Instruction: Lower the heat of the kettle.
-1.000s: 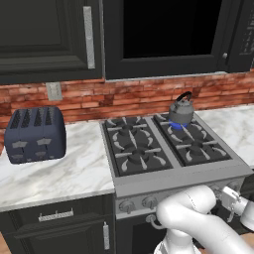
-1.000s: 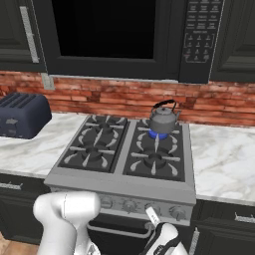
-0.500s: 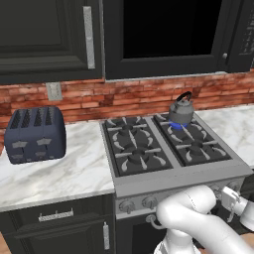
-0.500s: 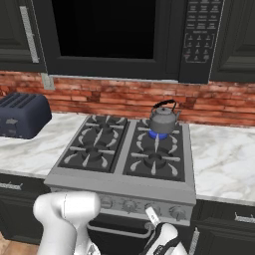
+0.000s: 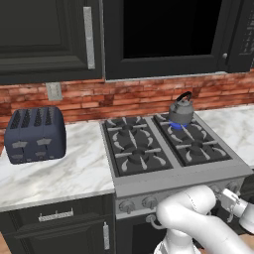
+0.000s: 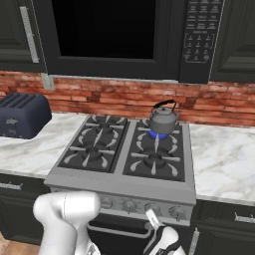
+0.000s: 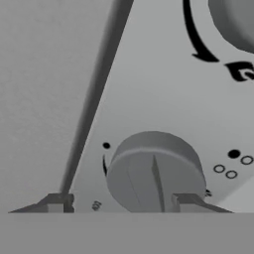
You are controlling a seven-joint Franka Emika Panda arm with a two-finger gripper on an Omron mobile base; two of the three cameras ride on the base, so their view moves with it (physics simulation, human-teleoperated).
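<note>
Blue flame burned under the kettle (image 5: 180,111), which sat on the back right burner of the stove (image 5: 173,171), near the brick wall (image 5: 124,96). Low down at the front of the stove, the gripper (image 7: 119,201) was up close to a round grey knob (image 7: 155,171). One finger tip stood to the left of the knob and the other sat in front of its lower right side. There was a gap beside the left tip, so the fingers looked open around the knob and not squeezing it yet. I could not tell if the right tip was touching it.

This looked like the step of getting hold of the knob. To do it well, the fingers should close evenly on both sides so the knob sits in the middle. Then the hand should turn slowly and only a little, so the flame gets small but does not go out. A loose hold could slip off the smooth round edge.
</note>
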